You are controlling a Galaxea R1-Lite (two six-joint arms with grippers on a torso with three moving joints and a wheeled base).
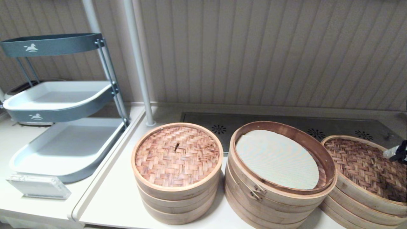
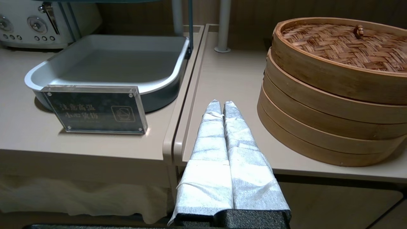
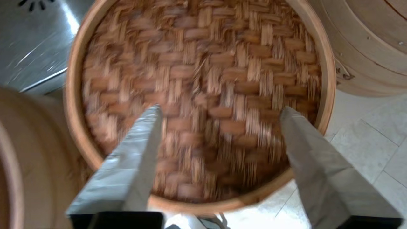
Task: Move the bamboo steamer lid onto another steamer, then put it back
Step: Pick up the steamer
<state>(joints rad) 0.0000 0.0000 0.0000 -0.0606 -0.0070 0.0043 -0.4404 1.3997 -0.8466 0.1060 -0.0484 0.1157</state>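
The large bamboo steamer lid (image 1: pixel 365 165) (image 3: pixel 203 95) lies woven side up on the wide low stack (image 1: pixel 356 206) at the far right. It covers whatever tops that stack. My right gripper (image 3: pixel 219 109) hovers open just above the lid's weave, near its front rim, with nothing between the fingers. In the head view only a bit of it (image 1: pixel 399 152) shows at the right edge. The taller wide stack with the metal clasp (image 1: pixel 257 190) stands uncovered in the middle, a white liner (image 1: pixel 276 159) showing inside. My left gripper (image 2: pixel 221 103) is shut and empty, low at the table's front edge.
A smaller stack with its own woven lid (image 1: pixel 177 156) (image 2: pixel 334 79) stands left of the middle one. A tiered tray rack (image 1: pixel 63 95), an acrylic sign (image 2: pixel 95 109) and a pole (image 1: pixel 140 63) are at the left. A metal grate (image 1: pixel 286 125) runs behind. Floor tiles (image 3: pixel 365 143) show past the table edge.
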